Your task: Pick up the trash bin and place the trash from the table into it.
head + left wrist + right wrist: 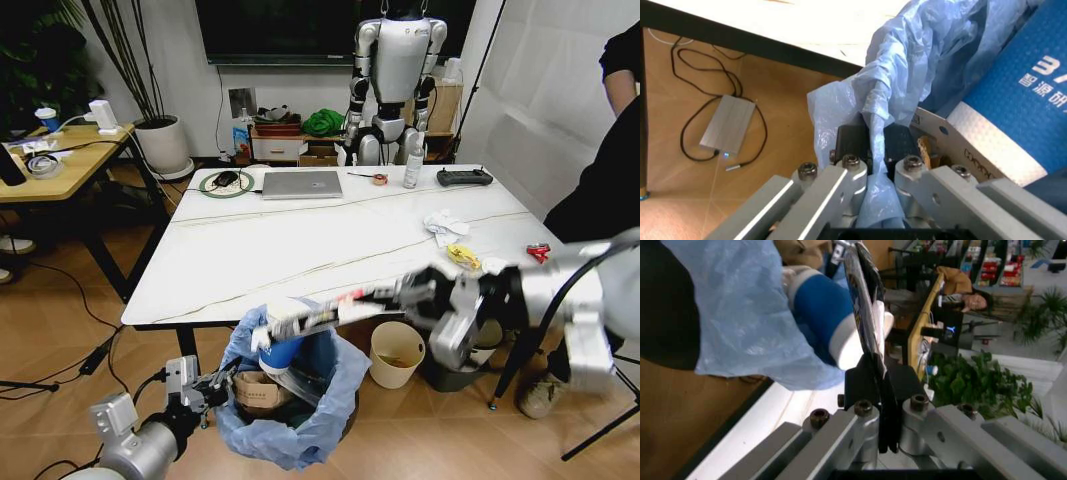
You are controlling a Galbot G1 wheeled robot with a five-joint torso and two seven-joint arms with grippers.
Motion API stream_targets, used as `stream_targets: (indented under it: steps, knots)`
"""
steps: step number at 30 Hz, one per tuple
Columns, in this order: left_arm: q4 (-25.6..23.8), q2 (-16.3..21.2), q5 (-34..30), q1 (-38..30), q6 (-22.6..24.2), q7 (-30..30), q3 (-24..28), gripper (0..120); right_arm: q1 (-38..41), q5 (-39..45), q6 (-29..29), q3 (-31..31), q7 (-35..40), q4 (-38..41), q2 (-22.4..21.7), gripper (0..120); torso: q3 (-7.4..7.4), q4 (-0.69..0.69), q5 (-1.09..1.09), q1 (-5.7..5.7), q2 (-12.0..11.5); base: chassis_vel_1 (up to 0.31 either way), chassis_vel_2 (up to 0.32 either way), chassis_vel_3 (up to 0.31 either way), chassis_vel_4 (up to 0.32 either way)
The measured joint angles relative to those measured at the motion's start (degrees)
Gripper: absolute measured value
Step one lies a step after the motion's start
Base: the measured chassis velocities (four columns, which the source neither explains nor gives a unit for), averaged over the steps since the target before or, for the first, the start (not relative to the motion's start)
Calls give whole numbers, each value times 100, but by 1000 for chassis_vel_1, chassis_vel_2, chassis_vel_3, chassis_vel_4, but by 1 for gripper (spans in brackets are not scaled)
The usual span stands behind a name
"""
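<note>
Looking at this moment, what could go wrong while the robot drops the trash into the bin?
1. The left gripper holds the trash bin only by the thin bag edge; the plastic may tear or slip.
2. The right gripper pinches a flat packet over the bin; released near the rim, it might land on the floor.
3. The blue paper cup stands high in the bin and may tip out.

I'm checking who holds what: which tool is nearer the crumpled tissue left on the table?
Right. The right tool, shut on a flat packet, is over the bin; the left tool grips the bin's bag, farther from the tissue.
</note>
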Motion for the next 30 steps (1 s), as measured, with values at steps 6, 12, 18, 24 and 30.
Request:
stream_targets:
  steps: [6,12,18,24,30]
  knots:
    - [-15,-41,-2,2,-4,-1,3,0,-129,-86,-26,-16,46,102,35,0,0,0,-1,0,0,0,0,0,0]
    - [-15,-75,4,0,-4,-4,41,0,-291,-200,-30,-35,140,37,79,12,0,0,-1,0,0,0,0,0,0]
    - [-11,-83,5,0,0,-4,41,0,-365,-328,-22,-50,171,-71,141,33,0,0,-1,0,0,0,0,0,0]
    - [21,-86,7,-24,5,-4,48,0,-377,-347,-15,-55,180,-99,151,56,0,0,-1,0,0,0,0,0,0]
    - [29,-80,7,-28,9,-5,50,0,-364,-352,-8,-58,190,-127,165,76,0,0,-1,0,0,0,0,0,0]
